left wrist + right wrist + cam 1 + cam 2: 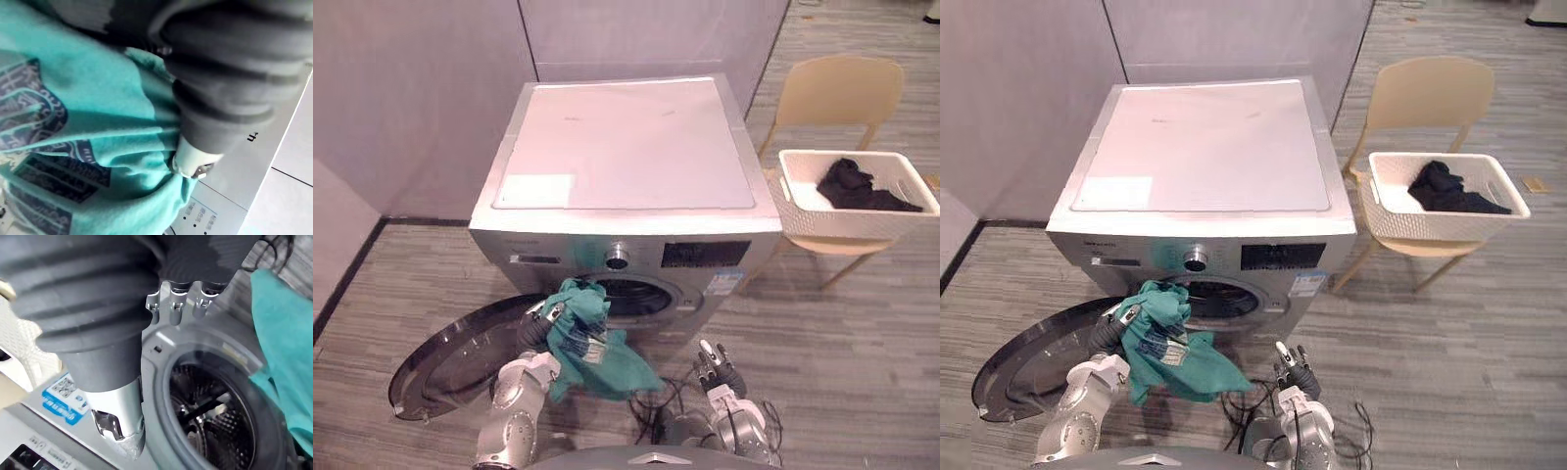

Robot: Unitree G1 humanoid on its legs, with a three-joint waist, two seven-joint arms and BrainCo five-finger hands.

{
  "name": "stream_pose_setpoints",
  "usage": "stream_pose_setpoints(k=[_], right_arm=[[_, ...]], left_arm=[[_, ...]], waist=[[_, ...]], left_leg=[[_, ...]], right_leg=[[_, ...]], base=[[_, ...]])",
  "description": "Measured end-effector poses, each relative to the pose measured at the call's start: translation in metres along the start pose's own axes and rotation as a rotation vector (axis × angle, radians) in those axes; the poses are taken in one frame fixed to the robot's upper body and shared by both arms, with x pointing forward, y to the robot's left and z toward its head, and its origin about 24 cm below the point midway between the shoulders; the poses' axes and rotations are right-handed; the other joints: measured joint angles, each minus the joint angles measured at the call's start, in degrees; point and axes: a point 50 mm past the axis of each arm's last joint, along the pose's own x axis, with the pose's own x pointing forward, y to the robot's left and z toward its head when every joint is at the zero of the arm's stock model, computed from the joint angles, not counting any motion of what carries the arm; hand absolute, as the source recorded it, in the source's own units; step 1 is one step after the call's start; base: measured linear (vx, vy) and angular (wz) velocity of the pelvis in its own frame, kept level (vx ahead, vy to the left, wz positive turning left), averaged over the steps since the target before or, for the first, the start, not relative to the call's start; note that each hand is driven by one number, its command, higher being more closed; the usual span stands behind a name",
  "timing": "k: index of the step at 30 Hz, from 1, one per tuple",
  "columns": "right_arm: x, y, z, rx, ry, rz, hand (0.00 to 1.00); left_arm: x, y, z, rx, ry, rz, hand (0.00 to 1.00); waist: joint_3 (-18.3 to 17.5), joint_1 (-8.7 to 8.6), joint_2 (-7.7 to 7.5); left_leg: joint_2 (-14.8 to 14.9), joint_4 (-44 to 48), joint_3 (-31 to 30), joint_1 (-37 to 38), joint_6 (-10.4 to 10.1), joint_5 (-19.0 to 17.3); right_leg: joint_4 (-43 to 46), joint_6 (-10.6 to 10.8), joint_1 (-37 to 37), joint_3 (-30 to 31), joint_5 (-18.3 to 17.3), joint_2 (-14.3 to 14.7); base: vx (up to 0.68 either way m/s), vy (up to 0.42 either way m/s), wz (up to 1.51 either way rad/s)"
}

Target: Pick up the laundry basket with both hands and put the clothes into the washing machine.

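While the left robot hand (538,318) clamps the teal shirt (597,352) by the drum mouth (631,294) | judged soft, light, floppy — grip bunched folds | right robot hand (715,367) relaxed, empty

You have bright, even light. The washing machine (626,142) top shows pale glare; its door (460,357) carries reflections; soft shadow lies under the chair (839,90).

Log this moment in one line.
left hand: holds teal printed garment; silver washing machine: door open; right hand: open; white basket: on beige chair
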Motion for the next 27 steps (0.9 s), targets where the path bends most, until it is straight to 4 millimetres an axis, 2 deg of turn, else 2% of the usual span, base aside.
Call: stream_pose_setpoints(k=[1, 2, 3, 4, 5, 7, 8, 9, 10, 11, 12, 13, 16, 18, 22, 24, 27], right_arm=[[0.000, 0.000, 0.001, -0.002, -0.004, 0.000, 0.00], [0.002, -0.003, 0.008, -0.014, -0.022, -0.008, 0.00], [0.004, -0.003, 0.015, -0.015, -0.048, -0.008, 0.00], [0.005, -0.003, 0.017, -0.019, -0.053, -0.007, 0.00], [0.005, -0.003, 0.018, -0.030, -0.053, -0.005, 0.00], [0.006, -0.003, 0.018, -0.041, -0.048, -0.006, 0.00], [0.006, -0.005, 0.016, -0.051, -0.033, -0.010, 0.00], [0.005, -0.007, 0.015, -0.053, -0.026, -0.014, 0.00], [0.003, -0.010, 0.011, -0.057, -0.008, -0.021, 0.00], [0.002, -0.011, 0.007, -0.066, 0.012, -0.024, 0.00], [0.001, -0.011, 0.005, -0.077, 0.021, -0.024, 0.00], [0.000, -0.011, 0.000, -0.087, 0.036, -0.024, 0.00], [-0.003, -0.005, -0.013, -0.058, 0.070, -0.005, 0.00], [-0.002, 0.003, -0.013, -0.066, 0.075, 0.043, 0.00], [0.000, 0.020, -0.003, -0.088, 0.039, 0.122, 0.00], [-0.003, 0.035, 0.005, -0.094, 0.004, 0.194, 0.00], [-0.006, 0.050, 0.011, -0.093, -0.021, 0.257, 0.00]], left_arm=[[-0.001, 0.000, -0.002, -0.001, 0.008, 0.001, 1.00], [-0.003, -0.001, -0.007, -0.003, 0.028, -0.006, 1.00], [-0.004, -0.001, -0.008, -0.003, 0.040, -0.014, 1.00], [-0.004, -0.002, -0.008, -0.003, 0.040, -0.017, 1.00], [-0.004, -0.001, -0.009, -0.003, 0.044, -0.020, 1.00], [-0.006, 0.000, -0.010, -0.003, 0.049, -0.022, 1.00], [-0.008, 0.000, -0.012, -0.001, 0.058, -0.027, 1.00], [-0.009, 0.000, -0.014, -0.001, 0.062, -0.027, 1.00], [-0.012, 0.000, -0.016, 0.001, 0.073, -0.031, 1.00], [-0.012, 0.000, -0.018, 0.009, 0.085, -0.035, 1.00], [-0.012, -0.001, -0.018, 0.018, 0.087, -0.041, 1.00], [-0.009, -0.004, -0.012, 0.045, 0.071, -0.072, 1.00], [-0.010, -0.005, -0.007, 0.074, 0.061, -0.096, 1.00], [-0.008, -0.006, -0.001, 0.091, 0.043, -0.112, 1.00], [-0.006, -0.022, 0.017, 0.070, -0.035, -0.163, 1.00], [-0.004, -0.031, 0.022, 0.069, -0.057, -0.198, 1.00], [0.000, -0.041, 0.023, 0.075, -0.060, -0.233, 1.00]], waist=[[-0.1, 0.58, 0.13], [0.0, 0.82, 0.83], [0.1, 0.52, 0.80], [0.2, 0.58, 0.64], [0.3, 0.95, 0.36], [0.3, 1.23, 0.39], [-0.1, 1.40, 0.93], [-0.3, 1.34, 1.34], [-0.5, 1.35, 2.27], [-0.7, 0.77, 2.26], [-0.6, 0.47, 1.94], [0.6, 0.20, 0.08], [2.6, 0.88, -2.55], [4.9, 0.74, -3.57], [9.3, 0.90, -3.00], [11.0, 0.80, -3.37], [13.1, 1.30, -4.75]], left_leg=[[0.2, 2.5, -0.9, -1.6, -2.0, -2.5], [0.4, 4.7, -1.1, -4.9, -4.2, -7.1], [-0.2, 2.2, -0.8, -7.6, -5.5, -10.2], [-0.8, -0.2, -0.8, -8.1, -6.2, -11.2], [-2.2, -7.7, -1.2, -8.1, -7.8, -12.5], [-5.6, -22.3, -4.0, -6.3, -9.0, -12.9], [-7.3, -33.1, -6.4, -3.9, -9.6, -9.3], [-7.5, -35.9, -6.8, -3.5, -9.9, -6.6], [-7.2, -37.2, -7.0, -2.7, -10.6, -4.0], [-7.5, -38.1, -7.4, -1.8, -11.4, -5.9], [-8.0, -38.2, -7.2, -1.9, -11.4, -5.9], [-9.0, -38.2, -6.9, -2.0, -11.2, -6.0], [-9.7, -36.5, -5.8, -2.4, -9.7, -6.9], [-9.6, -29.5, -5.8, -6.6, -8.2, -9.3], [-6.5, -15.0, -5.9, -16.0, -8.2, -16.0], [-5.2, -7.9, -6.5, -21.0, -8.2, -21.5], [-4.8, 1.3, -7.7, -28.2, -7.9, -25.3]], right_leg=[[-0.6, -0.5, 0.8, -0.3, -1.4, 0.0], [-1.9, -0.7, 1.6, -0.5, -2.0, 0.1], [-2.4, -0.7, 2.2, -0.4, -1.9, -0.5], [-2.6, -0.7, 2.4, -0.2, -1.9, -0.9], [-2.7, -0.7, 3.1, 0.6, -1.9, -1.5], [-2.1, -0.4, 3.3, 1.0, -1.7, -2.5], [-1.3, 0.6, 2.6, 2.0, -1.3, -2.6], [-1.1, 1.4, 2.6, 2.5, -1.6, -2.2], [-0.8, 4.1, 2.7, 4.1, -3.4, -1.3], [0.9, 4.8, 2.1, 4.8, -4.0, -1.7], [2.2, 4.9, 1.4, 5.3, -4.0, -2.4], [5.2, 5.6, -0.5, 5.7, -4.3, -4.1], [10.7, 6.3, -3.3, 6.8, -4.7, -5.7], [18.2, 7.8, -7.5, 6.9, -6.0, -7.1], [29.7, 8.0, -14.7, 6.6, -10.3, -7.0], [37.6, 8.0, -19.4, 6.6, -14.3, -7.3], [46.5, 8.0, -25.7, 6.6, -18.3, -8.7]], base=[[0.20, -0.196, -0.26], [0.19, -0.161, -0.13], [0.21, -0.140, -0.06], [0.19, -0.069, -0.03], [0.18, -0.017, -0.20], [0.18, 0.037, -0.36], [0.12, 0.058, -0.42], [0.22, 0.154, -0.59], [0.19, 0.137, -0.41], [0.25, 0.215, -0.29], [0.15, 0.172, -0.03], [0.11, 0.188, 0.02], [0.04, 0.093, -0.05], [-0.04, 0.009, 0.09], [-0.14, -0.016, 0.06], [-0.16, 0.004, 0.11], [-0.14, 0.010, 0.11]])
